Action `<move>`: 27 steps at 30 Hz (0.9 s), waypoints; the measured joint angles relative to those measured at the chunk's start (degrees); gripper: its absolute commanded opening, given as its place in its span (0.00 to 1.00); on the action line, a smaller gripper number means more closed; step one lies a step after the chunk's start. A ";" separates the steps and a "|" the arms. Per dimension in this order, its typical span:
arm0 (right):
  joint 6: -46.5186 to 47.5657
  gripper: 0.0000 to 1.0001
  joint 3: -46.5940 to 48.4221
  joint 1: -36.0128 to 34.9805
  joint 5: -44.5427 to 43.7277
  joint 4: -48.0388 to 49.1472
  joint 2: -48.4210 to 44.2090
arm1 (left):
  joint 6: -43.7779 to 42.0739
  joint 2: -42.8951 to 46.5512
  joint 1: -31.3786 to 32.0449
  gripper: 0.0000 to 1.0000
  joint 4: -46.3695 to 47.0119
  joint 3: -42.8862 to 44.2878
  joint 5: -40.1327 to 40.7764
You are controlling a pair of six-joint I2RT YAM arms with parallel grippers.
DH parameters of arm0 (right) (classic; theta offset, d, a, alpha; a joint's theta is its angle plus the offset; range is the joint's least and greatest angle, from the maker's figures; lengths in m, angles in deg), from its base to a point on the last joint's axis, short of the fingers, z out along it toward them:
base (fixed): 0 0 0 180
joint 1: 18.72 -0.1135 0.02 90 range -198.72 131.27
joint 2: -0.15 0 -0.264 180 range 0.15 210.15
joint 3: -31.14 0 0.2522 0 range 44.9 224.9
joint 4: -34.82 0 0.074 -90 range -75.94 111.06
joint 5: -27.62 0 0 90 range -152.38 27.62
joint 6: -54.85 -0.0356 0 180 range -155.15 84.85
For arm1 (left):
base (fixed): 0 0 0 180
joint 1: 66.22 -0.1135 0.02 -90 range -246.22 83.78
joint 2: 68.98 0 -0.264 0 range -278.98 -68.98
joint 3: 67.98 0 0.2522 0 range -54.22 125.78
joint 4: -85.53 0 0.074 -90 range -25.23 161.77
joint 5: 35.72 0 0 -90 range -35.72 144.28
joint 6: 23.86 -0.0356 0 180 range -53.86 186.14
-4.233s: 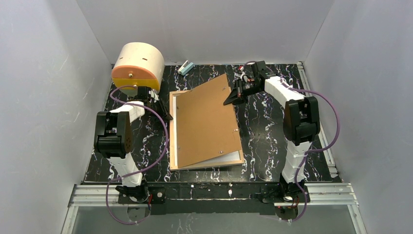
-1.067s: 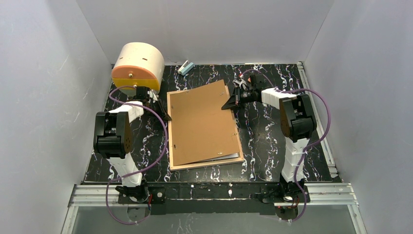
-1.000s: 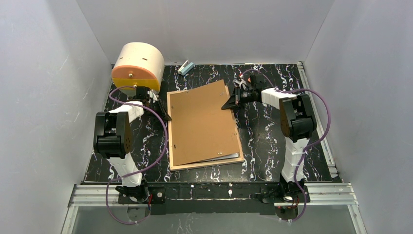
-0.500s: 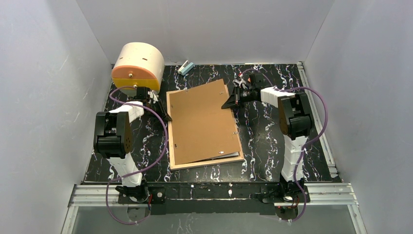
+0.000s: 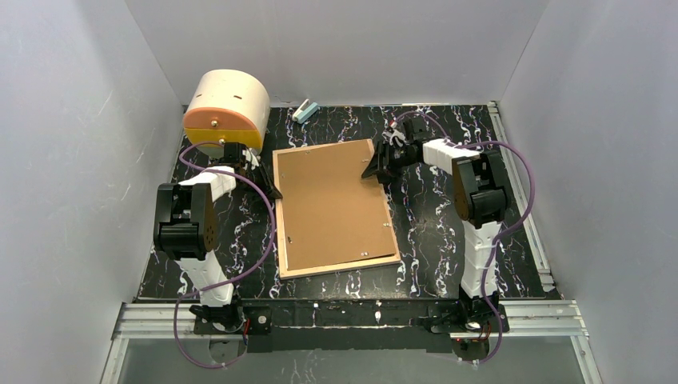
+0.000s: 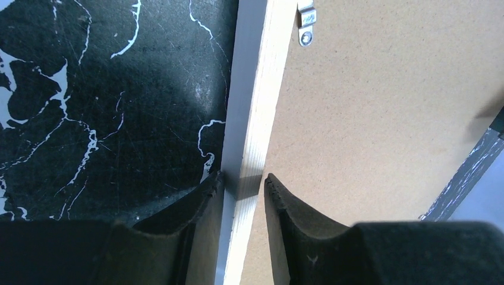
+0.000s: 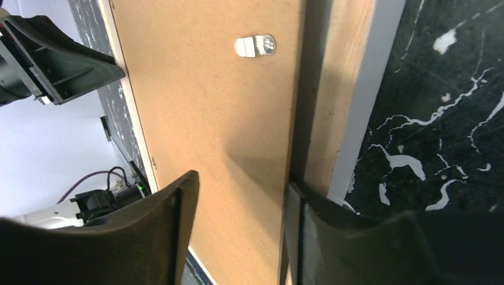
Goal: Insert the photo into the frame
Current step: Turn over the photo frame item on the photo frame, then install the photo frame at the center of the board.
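Top external view: a large, thin, rectangular picture frame (image 5: 336, 269) with a light wood-coloured rim lies flat and face down at the middle of the black, white-veined marble-pattern desk (image 5: 432, 232). Its long axis runs roughly 12 to 6 o'clock, with the far end swung slightly toward 11. A plain brown fibreboard backing board (image 5: 332, 200) sits inside the rim and covers the frame's whole opening.

The left hand (image 5: 272, 189) meets the frame at about 10 o'clock on its long left side. The left wrist view shows its two black fingers (image 6: 202, 205) pressed against either side of the pale rim, clamping it just below a small silver turn clip (image 6: 306, 27) screwed to the board.

The right hand (image 5: 374, 170) is at the frame's 1 o'clock corner. In the right wrist view its fingers stand apart. One fingertip (image 7: 178, 219) is over the brown board and the other is at the inner edge of the rim, and neither visibly grips anything. A second silver turn clip (image 7: 255, 46) lies beyond them.

A cream drum-shaped container with an orange face (image 5: 225, 108) stands at the desk's 11 o'clock corner. A small pale-teal plastic piece (image 5: 305, 110) rests near the far edge at 12 o'clock.
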 measured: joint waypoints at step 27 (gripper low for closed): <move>4.70 0.66 -3.26 0.26 -21.03 -11.45 -13.27 | -0.26 0.13 0.04 0.57 0.87 0.02 -2.34</move>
